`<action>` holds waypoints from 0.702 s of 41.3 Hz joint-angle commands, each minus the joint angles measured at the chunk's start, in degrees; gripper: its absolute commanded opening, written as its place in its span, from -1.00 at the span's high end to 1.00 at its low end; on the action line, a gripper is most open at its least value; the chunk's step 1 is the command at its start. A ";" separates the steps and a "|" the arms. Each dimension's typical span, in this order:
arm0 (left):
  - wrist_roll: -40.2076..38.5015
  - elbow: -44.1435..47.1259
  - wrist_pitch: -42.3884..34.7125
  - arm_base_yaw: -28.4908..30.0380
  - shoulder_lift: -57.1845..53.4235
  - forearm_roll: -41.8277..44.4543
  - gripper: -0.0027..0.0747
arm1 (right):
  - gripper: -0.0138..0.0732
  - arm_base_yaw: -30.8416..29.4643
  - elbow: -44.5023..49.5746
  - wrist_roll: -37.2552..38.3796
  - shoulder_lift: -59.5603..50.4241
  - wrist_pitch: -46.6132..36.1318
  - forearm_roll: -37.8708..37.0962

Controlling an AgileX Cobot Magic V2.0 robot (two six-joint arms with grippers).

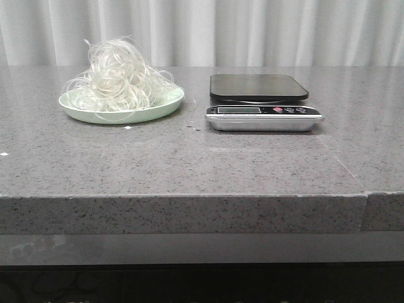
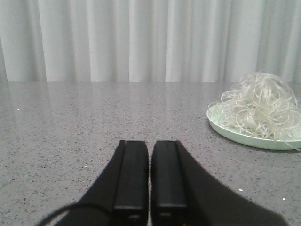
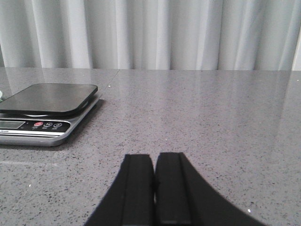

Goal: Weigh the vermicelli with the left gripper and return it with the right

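The vermicelli (image 1: 120,79) is a fluffy whitish mound on a pale green plate (image 1: 161,110) at the table's back left. It also shows in the left wrist view (image 2: 261,106) on the plate (image 2: 235,134). The kitchen scale (image 1: 262,101) with a black platform stands to the right of the plate and is bare; it also shows in the right wrist view (image 3: 44,110). My left gripper (image 2: 150,143) is shut and empty, low over the table, well short of the plate. My right gripper (image 3: 154,156) is shut and empty, off to the side of the scale. Neither gripper shows in the front view.
The grey speckled table (image 1: 189,158) has a seam on its right side (image 1: 344,167). A white curtain (image 1: 252,31) hangs behind it. A few small crumbs (image 1: 190,125) lie between plate and scale.
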 commanded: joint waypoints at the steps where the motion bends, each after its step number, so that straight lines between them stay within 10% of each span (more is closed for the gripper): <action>1: -0.67 0.36 -4.54 0.04 -1.21 -0.39 0.56 | 0.32 -0.34 -0.46 -0.05 -0.82 -5.07 0.28; 29: -0.67 0.36 -5.43 0.04 -1.21 -0.39 0.56 | 0.32 -0.36 -0.51 -0.05 -0.82 -5.30 0.09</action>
